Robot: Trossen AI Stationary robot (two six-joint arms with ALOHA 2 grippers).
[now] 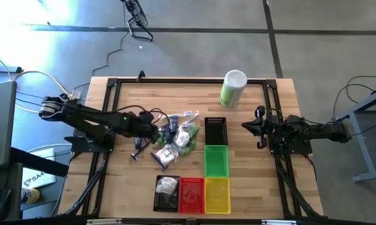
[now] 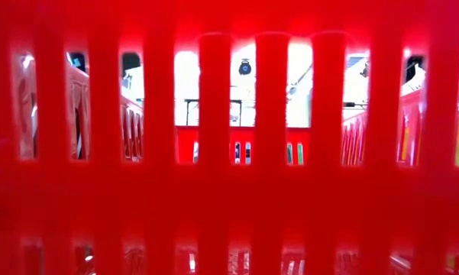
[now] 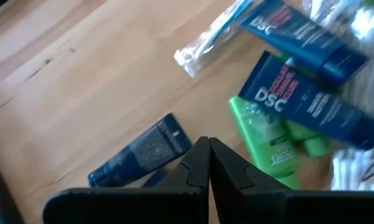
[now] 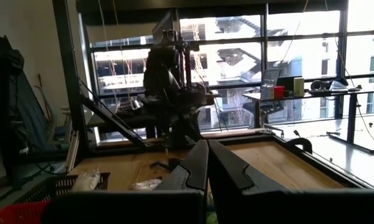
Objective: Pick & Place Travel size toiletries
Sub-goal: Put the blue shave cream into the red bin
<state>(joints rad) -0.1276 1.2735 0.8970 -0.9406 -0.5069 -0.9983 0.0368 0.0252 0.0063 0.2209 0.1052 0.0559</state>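
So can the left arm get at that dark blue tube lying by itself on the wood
Probably yes. The left gripper, shut, hovers right at the lone dark blue tube, which lies apart from the pile on bare table; nothing covers it, though the jaws must open first.

A pale wooden table (image 1: 175,87) with a black frame stands on a smooth grey concrete floor (image 1: 194,15), crossed by thin seams. Bright light glares on the floor at the far left. Cables (image 1: 122,47) trail across the floor beyond the table. Past the table's left side, tall dark-framed windows (image 4: 236,56) fill the wall, showing sunlit buildings outside. A desk (image 4: 299,93) with small objects stands by the glass.
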